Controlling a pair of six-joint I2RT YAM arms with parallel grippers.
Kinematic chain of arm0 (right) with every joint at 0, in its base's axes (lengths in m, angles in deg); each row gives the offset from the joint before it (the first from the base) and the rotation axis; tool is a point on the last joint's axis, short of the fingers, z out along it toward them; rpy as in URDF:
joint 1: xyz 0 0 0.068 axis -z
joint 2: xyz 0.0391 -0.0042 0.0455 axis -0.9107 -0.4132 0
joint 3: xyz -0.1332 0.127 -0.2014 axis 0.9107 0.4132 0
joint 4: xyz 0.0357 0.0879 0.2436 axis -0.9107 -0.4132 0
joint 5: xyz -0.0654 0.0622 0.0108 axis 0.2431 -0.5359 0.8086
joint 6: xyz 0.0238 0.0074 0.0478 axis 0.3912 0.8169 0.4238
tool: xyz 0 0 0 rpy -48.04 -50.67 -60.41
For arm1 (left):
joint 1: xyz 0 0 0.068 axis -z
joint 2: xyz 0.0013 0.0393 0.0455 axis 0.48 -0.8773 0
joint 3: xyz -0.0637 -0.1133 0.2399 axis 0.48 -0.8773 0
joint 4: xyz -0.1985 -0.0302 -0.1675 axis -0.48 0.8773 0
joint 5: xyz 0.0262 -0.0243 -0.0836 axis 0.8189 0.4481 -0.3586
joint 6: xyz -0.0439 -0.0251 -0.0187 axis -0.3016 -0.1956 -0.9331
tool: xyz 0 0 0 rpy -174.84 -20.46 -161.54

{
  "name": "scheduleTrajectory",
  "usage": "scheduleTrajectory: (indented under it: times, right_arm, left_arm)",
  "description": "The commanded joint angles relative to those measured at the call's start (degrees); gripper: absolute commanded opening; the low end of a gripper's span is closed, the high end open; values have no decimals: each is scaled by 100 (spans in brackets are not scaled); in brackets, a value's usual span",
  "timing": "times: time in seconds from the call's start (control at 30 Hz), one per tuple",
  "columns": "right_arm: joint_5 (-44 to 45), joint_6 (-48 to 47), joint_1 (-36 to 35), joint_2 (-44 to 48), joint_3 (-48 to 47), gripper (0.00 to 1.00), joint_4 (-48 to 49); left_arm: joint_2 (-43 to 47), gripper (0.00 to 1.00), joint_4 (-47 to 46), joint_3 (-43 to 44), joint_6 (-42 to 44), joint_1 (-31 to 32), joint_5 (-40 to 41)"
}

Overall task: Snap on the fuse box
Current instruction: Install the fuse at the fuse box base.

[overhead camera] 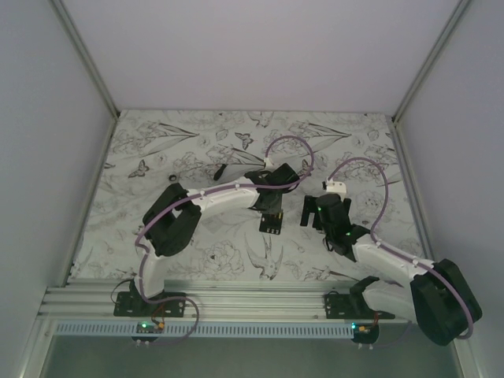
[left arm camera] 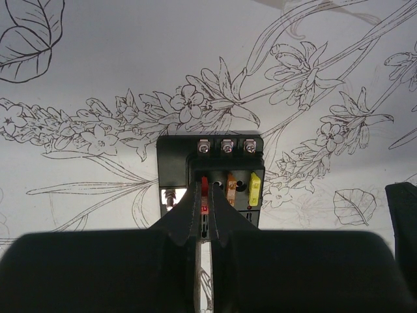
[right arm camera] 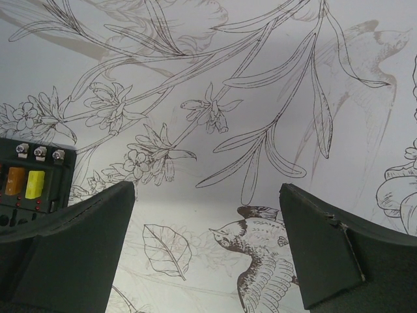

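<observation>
The fuse box point(left arm camera: 172, 163) is a small black block lying flat on the flower-printed mat, with three screws along its far edge and an orange and a yellow fuse standing in its slots. My left gripper point(left arm camera: 204, 193) hangs right over it, jaws shut on a red fuse point(left arm camera: 204, 185) that stands in the leftmost slot. From above, the fuse box point(overhead camera: 271, 224) shows just below the left gripper point(overhead camera: 270, 209). My right gripper point(right arm camera: 207, 218) hovers wide open over the mat to its right, holding nothing. The fuse box point(right arm camera: 29, 186) sits at that view's left edge.
A thin black stick-like tool point(overhead camera: 220, 169) lies on the mat behind the left arm. The dark right gripper point(left arm camera: 404, 225) shows at the right edge of the left wrist view. Grey walls close in the mat point(overhead camera: 157, 260) on three sides.
</observation>
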Motion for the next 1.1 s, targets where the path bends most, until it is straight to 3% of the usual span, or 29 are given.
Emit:
scheduleTrajectory:
  times: [0.0,1.07]
  right_arm:
    - [23,38,30,-46,-127,100,42]
    - [-504,-140,30,-401,-233,100,199]
  left_arm:
    - [-189,0,260,18,-62,28,68]
    - [-190,0,218,189,653,204,-59]
